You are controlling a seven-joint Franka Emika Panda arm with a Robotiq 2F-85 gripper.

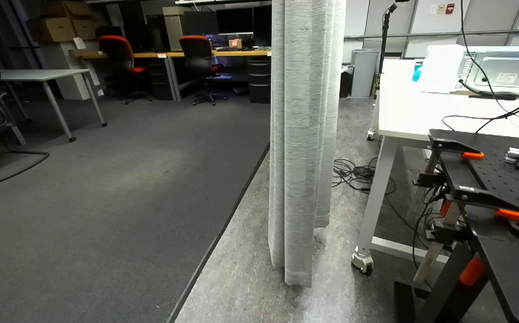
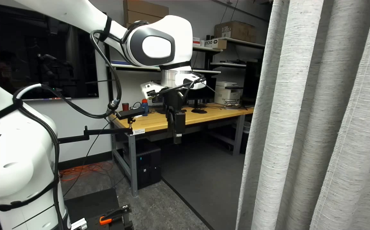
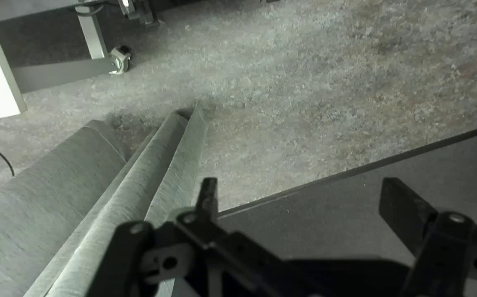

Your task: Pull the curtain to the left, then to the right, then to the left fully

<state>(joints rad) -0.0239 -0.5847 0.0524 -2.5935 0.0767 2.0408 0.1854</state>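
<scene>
Gripper (image 3: 298,198), black, one. Jaws spread wide; speckled floor (image 3: 325,103) and carpet (image 3: 304,231) show between them in the wrist view. Pointing down in an exterior view, at the end of a white arm (image 2: 159,46).

Curtain (image 1: 298,143), pale grey, pleated, one. Gathered into a narrow column; in an exterior view it hangs to the left of the white table (image 1: 420,112), apart from that table's near corner. In the wrist view it runs beside the jaw at the left; contact cannot be told.

Black table (image 1: 510,269), one. Two orange-tipped clamps (image 1: 488,197) on the left edge; perforated plate (image 1: 501,174) inward of them.

White table, one, on castors (image 1: 362,262). Clear bin toward the far edge; black stand (image 1: 383,45) beside the left edge; cables (image 1: 353,175) tangled on the floor near the same edge.

Wooden desk (image 2: 149,123), one, beyond the gripper in an exterior view. Blue bottle (image 2: 145,108), red-topped, and red cup (image 2: 125,106) by the left edge; printer (image 2: 225,91) toward the back edge.

Workbench (image 1: 145,55), one, at the far end of an exterior view. Two office chairs (image 1: 196,50), red-backed, at the front edge; dark monitors (image 1: 234,21) above the top.
</scene>
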